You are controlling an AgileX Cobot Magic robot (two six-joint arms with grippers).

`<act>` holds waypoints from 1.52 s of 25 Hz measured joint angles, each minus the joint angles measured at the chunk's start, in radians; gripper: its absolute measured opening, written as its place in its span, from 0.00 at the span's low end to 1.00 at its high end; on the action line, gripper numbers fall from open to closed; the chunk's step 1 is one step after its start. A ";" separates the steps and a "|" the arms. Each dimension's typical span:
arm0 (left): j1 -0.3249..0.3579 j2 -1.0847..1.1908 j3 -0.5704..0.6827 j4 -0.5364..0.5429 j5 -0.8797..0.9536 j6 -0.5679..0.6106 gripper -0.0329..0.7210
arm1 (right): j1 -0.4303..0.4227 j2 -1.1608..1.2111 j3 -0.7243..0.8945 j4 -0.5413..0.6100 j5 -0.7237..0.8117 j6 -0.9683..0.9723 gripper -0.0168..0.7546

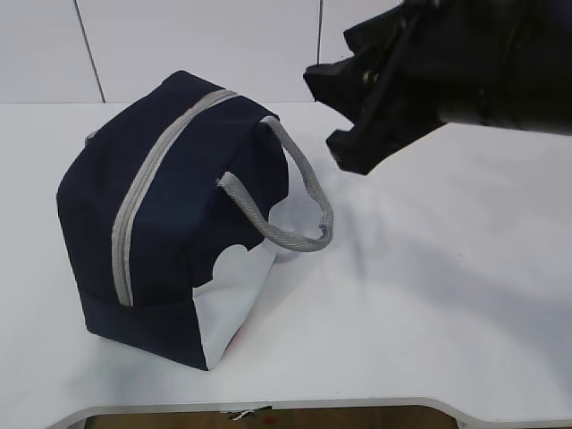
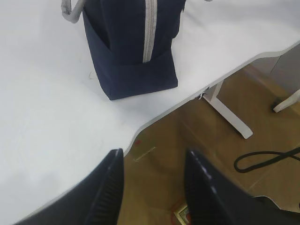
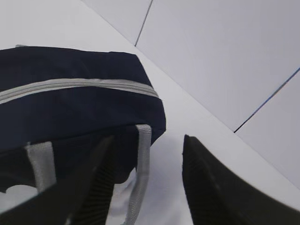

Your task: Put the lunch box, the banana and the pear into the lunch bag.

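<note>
The lunch bag (image 1: 170, 223) is seen standing on the white bench (image 1: 429, 295), with its grey zipper (image 1: 143, 192) run shut along the top and down the near end as far as can be told from all three views. No lunch box, banana or pear is visible anywhere on the bench around the bag, so it cannot be told whether they are already inside the closed bag or simply outside the views; nothing of the bag's inside is shown. If they are inside, the task is judged to be at or near its end; if not, the zipper would first have to be opened and all three things fetched. The grey handle (image 1: 304, 210) on the bag's side is seen standing out in a loop above the bench beside the white lower panel (image 1: 237, 299). The right end effector (image 3: 147, 183) is held above and beside the bag's handle side, its fingers set apart with nothing clamped between them, the handle strap being seen below the gap but not gripped. The left end effector (image 2: 152, 187) is held well away from the bag, out past the bench edge over the wooden floor (image 2: 197, 136), its fingers likewise apart and empty.
</note>
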 joint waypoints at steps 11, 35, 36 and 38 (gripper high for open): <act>0.000 -0.058 0.110 0.059 -0.025 -0.002 0.46 | 0.100 -0.067 0.005 0.111 0.067 0.000 0.53; 0.000 -0.058 0.151 0.109 -0.141 -0.016 0.46 | 0.105 -0.261 0.005 0.859 0.337 -0.632 0.51; 0.000 -0.058 0.151 0.116 -0.143 -0.016 0.46 | 0.105 -0.268 0.005 0.888 0.359 -0.663 0.50; 0.000 -0.058 0.151 0.122 -0.142 -0.016 0.46 | 0.105 -0.286 0.005 0.942 0.389 -0.708 0.50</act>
